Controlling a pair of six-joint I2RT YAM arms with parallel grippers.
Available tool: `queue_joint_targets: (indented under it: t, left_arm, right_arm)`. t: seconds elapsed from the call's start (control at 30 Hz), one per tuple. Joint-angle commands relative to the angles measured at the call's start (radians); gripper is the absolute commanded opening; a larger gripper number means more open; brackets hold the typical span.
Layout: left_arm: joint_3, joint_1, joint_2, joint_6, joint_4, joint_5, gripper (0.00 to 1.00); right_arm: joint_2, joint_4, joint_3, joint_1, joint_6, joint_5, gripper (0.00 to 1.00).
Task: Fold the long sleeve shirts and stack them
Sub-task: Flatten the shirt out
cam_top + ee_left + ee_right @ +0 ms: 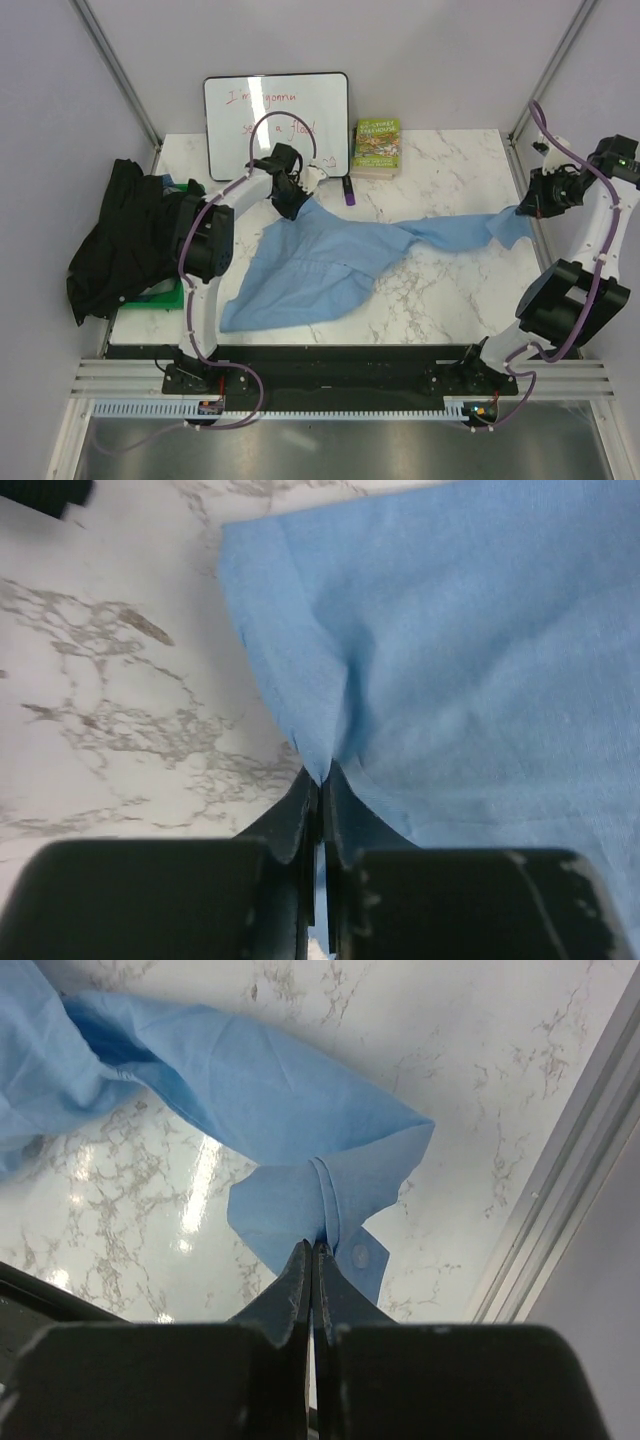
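Note:
The light blue shirt [330, 262] lies spread across the marble table, one sleeve stretched to the right. My left gripper [291, 205] is shut on its back edge, the cloth [450, 660] pinched between the fingertips. My right gripper [527, 207] is shut on the buttoned sleeve cuff [330, 1200] at the far right. The black shirt [125, 240] lies crumpled at the table's left edge, apart from both grippers.
A whiteboard [276, 122] leans on the back wall with a small green-covered book [377, 147] beside it. A purple marker [348, 189] lies near the left gripper. Something green [160, 296] sits under the black shirt. A metal frame rail [570, 1190] runs along the right edge.

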Motion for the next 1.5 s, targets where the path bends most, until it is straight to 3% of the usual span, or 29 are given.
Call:
queue_joint_targets:
  t: [0.0,0.07,0.13,0.17,0.23,0.27,0.33,0.37,0.4,0.47,0.53,0.6,0.67,0.7,0.73,0.8,0.83,0.9,1.03,1.17,1.3,1.47]
  left_arm:
    - [0.212,0.003,-0.068,-0.065,-0.014,0.012,0.02]
    - [0.295,0.003,-0.112,-0.088,-0.042,0.019,0.02]
    - [0.352,0.002,-0.170,-0.082,-0.102,0.074,0.02]
    - [0.342,-0.003,-0.257,-0.073,-0.114,0.093,0.02]
    - [0.223,-0.004,-0.362,-0.015,-0.143,0.162,0.02]
    - [0.157,-0.007,-0.497,0.016,-0.150,0.212,0.02]
    - [-0.081,-0.014,-0.642,0.132,-0.157,0.252,0.02]
    - [-0.167,-0.017,-0.714,0.177,-0.160,0.272,0.02]
    - [-0.341,-0.018,-0.867,0.267,-0.165,0.301,0.02]
    - [-0.589,-0.030,-1.013,0.382,-0.215,0.285,0.02]
    - [-0.718,-0.041,-1.216,0.502,-0.313,0.265,0.02]
    - [-0.851,-0.050,-1.321,0.580,-0.398,0.214,0.05]
    - [-0.919,-0.052,-1.413,0.597,-0.482,0.182,0.21]
    - [-0.928,-0.050,-1.434,0.587,-0.495,0.182,0.27]
    - [-0.930,-0.050,-1.469,0.578,-0.504,0.182,0.40]
    - [-0.907,-0.050,-1.482,0.541,-0.504,0.206,0.54]
    - [-0.892,-0.050,-1.467,0.512,-0.490,0.211,0.70]
    - [-0.831,-0.050,-1.421,0.415,-0.446,0.242,0.73]
    - [-0.708,-0.046,-1.248,0.211,-0.296,0.271,0.74]
    - [-0.598,-0.032,-1.026,0.024,-0.145,0.289,0.74]
    - [-0.487,-0.023,-0.819,-0.039,-0.133,0.340,0.75]
    - [-0.473,0.018,-0.697,0.002,-0.143,0.391,0.75]
  right_arm:
    - [0.055,0.026,0.166,-0.005,0.113,-0.088,0.00]
    - [0.099,0.011,0.310,-0.065,0.179,-0.111,0.00]
    - [0.133,-0.074,0.428,-0.160,0.138,-0.152,0.00]
    - [0.169,-0.222,0.543,-0.185,0.019,-0.151,0.00]
    - [0.141,-0.228,0.521,-0.241,-0.050,-0.082,0.00]
    - [0.045,-0.228,0.377,-0.249,-0.219,-0.045,0.00]
    - [-0.125,-0.228,0.095,-0.243,-0.385,0.056,0.00]
    - [-0.181,-0.228,0.002,-0.240,-0.551,0.085,0.00]
    - [-0.236,-0.228,-0.092,-0.236,-0.625,0.114,0.00]
    - [-0.371,-0.227,-0.328,-0.233,-0.764,0.220,0.00]
    - [-0.442,-0.227,-0.492,-0.231,-0.896,0.295,0.05]
    - [-0.439,-0.227,-0.534,-0.229,-0.934,0.357,0.49]
    - [-0.377,-0.228,-0.478,-0.220,-0.892,0.307,0.84]
    - [-0.348,-0.228,-0.432,-0.191,-0.803,0.281,0.89]
    - [-0.276,-0.228,-0.331,-0.164,-0.737,0.253,0.91]
    - [-0.210,-0.228,-0.245,-0.048,-0.634,0.196,0.92]
    - [-0.161,-0.227,-0.188,-0.003,-0.547,0.179,0.92]
    - [-0.092,-0.218,-0.125,0.144,-0.461,0.097,0.92]
    - [0.078,-0.024,-0.009,0.349,-0.028,-0.023,0.89]
    - [0.284,0.112,0.136,0.467,0.235,-0.062,0.87]
    - [0.461,0.164,0.260,0.519,0.336,-0.062,0.86]
    - [0.510,0.172,0.260,0.550,0.296,-0.074,0.86]
